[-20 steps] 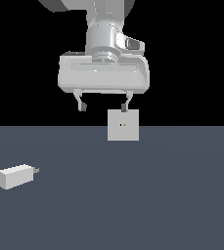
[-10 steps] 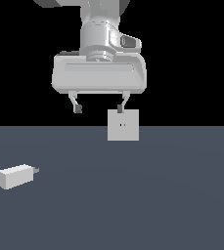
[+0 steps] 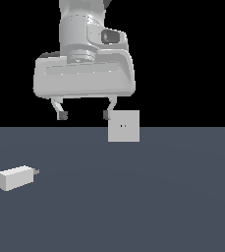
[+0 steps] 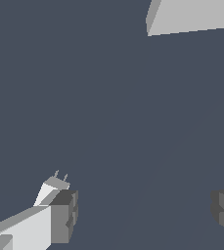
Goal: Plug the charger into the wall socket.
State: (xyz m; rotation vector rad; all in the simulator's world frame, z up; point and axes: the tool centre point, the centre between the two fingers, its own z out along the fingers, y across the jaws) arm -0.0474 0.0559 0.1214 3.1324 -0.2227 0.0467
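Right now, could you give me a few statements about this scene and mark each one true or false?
1. The gripper is holding the charger. False: it is open and empty, and the charger lies on the floor.
2. The charger lies toward the exterior view's left, apart from the socket. True.
3. The prongs are already in the socket. False: the charger is well away from it.
4. The socket stands upright, with two small holes near its centre. True.
5. The charger's prongs point toward the exterior view's right. True.
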